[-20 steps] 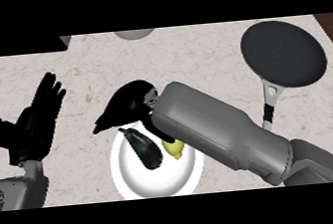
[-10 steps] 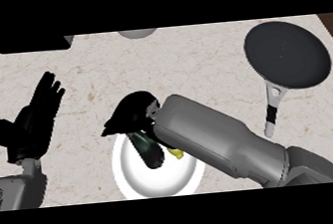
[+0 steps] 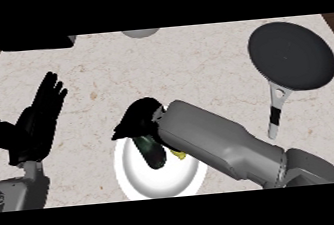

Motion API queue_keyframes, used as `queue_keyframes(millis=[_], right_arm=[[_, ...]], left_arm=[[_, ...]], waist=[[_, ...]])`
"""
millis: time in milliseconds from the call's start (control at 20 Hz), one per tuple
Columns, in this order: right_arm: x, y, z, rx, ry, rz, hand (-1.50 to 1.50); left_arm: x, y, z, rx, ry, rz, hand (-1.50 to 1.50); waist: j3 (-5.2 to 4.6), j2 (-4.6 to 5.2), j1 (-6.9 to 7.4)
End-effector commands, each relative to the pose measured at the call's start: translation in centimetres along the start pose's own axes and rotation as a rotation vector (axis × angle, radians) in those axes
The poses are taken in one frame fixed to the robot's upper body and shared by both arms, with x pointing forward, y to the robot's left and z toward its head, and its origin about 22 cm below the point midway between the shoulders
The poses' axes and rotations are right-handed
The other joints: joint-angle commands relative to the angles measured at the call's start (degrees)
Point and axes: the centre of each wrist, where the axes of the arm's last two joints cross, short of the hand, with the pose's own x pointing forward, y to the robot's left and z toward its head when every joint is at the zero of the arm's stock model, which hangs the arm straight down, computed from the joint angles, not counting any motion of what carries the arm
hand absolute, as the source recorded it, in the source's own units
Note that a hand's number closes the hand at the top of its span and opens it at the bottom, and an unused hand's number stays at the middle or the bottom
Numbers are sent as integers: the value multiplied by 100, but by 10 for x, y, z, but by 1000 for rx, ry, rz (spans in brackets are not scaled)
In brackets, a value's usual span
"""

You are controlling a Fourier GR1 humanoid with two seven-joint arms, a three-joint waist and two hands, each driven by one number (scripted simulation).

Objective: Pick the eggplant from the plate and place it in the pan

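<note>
Overhead, the marble counter (image 3: 195, 67) carries 2 task vessels: the dark pan (image 3: 292, 56) at the far right, handle pointing toward the robot, and the white plate (image 3: 157, 178) near the front centre, well apart from it. Crossing the plate diagonally from the lower right, the right forearm ends in the right hand (image 3: 135, 123), poised over the plate's far rim with fingers curled downward; whether they already close on anything cannot be told, since the hand hides its own grasp. On the plate lies the eggplant (image 3: 151, 153), dark and elongated, its long axis running from the far rim toward the robot, its far end directly beneath the right hand. A small yellow item (image 3: 179, 154) sits just beside it, partly hidden by the forearm. At the left edge, the left hand (image 3: 34, 128) rests with fingers straight and raised, holding nothing, farther from the eggplant than the right.
</note>
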Motion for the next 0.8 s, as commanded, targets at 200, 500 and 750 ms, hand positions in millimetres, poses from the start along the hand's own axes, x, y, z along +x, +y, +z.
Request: queue_keyframes(millis=[200, 500, 750], right_arm=[[3, 14, -7, -19, -7, -34, -150], [1, 34, -16, 7, -8, -61, -150], [9, 35, -18, -4, -90, -32, 150]], left_arm=[[8, -6, -4, 3, -10, -7, 0], [14, -5, -11, -25, -7, -10, 0], [-1, -16, -4, -10, -3, -1, 0]], waist=[[1, -1, 8], [0, 16, 54], [2, 3, 17]])
